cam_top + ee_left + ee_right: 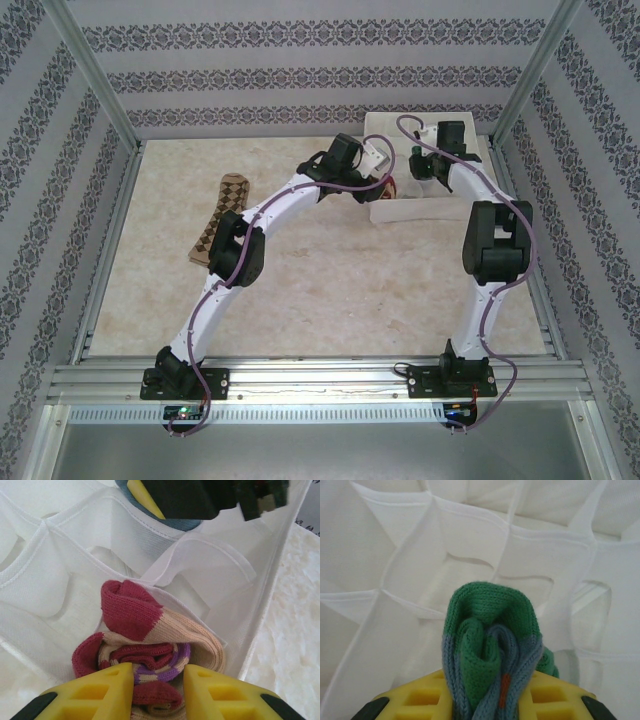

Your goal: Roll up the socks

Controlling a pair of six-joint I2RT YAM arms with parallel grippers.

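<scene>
Left wrist: peach sock (150,630) between fingers (95,692)

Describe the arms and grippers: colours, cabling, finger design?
The left arm and right arm match: white links, black joint housings, black bases on an aluminium rail. A purple cable runs along the outside of each arm. The left gripper and right gripper have blocky yellow fingers with square moulded pockets and dark mounts behind.

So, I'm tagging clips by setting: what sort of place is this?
Probably a robot test cell, not a home: aluminium frame posts, printed backdrop walls, two arms bolted to a rail.
</scene>
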